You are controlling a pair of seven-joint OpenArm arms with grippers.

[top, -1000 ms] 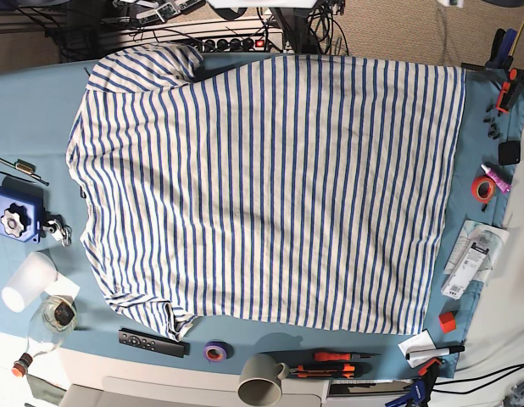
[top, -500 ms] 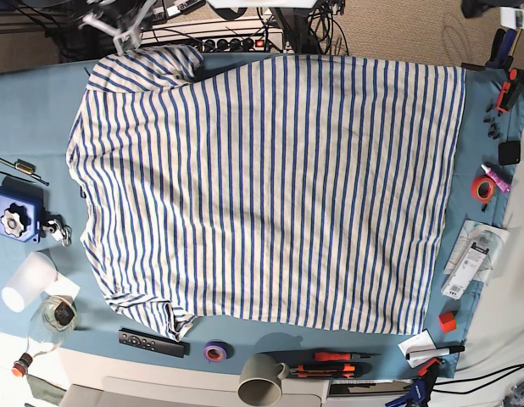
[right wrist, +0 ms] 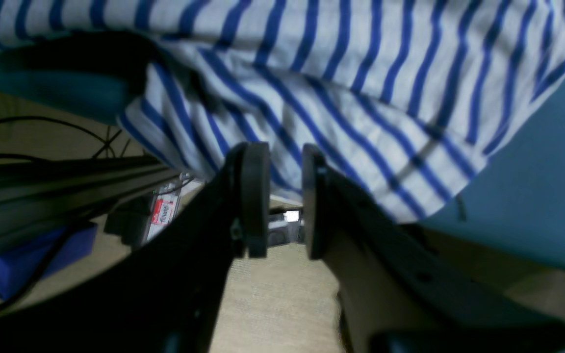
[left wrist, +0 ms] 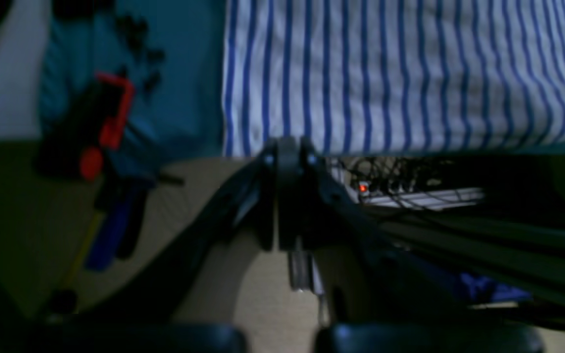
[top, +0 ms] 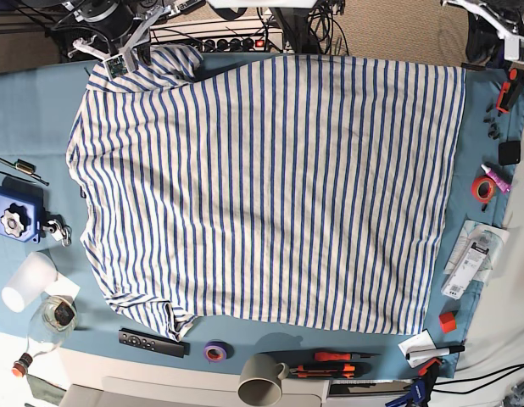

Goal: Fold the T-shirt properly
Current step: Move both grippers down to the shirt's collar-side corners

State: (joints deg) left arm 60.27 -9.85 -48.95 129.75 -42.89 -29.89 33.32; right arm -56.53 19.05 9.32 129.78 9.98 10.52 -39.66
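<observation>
Left wrist view: I see the left end effector (left wrist: 287, 157) w/ jaws pressed together, nothing between them, hanging off the worktop edge just beside the T-shirt (left wrist: 400, 73) hem corner. Red-and-black clamp (left wrist: 101, 132) sits blurred on the teal cloth (left wrist: 179, 73) nearby.

Right wrist view: right end effector (right wrist: 285, 196) has jaws apart w/ a gap, nothing in it, pointing at the crumpled sleeve (right wrist: 312, 127) that hangs over the worktop edge.

Base view: T-shirt (top: 270, 186) lies spread flat across the teal-covered worktop (top: 33, 110), sleeves toward the frame's left side. Right end effector (top: 118, 55) at the upper sleeve; left arm (top: 491, 17) at the top corner, its tip in frame. Grey mug (top: 262, 381), purple tape roll (top: 215, 351), remote (top: 152, 342) along the bottom edge.
</observation>
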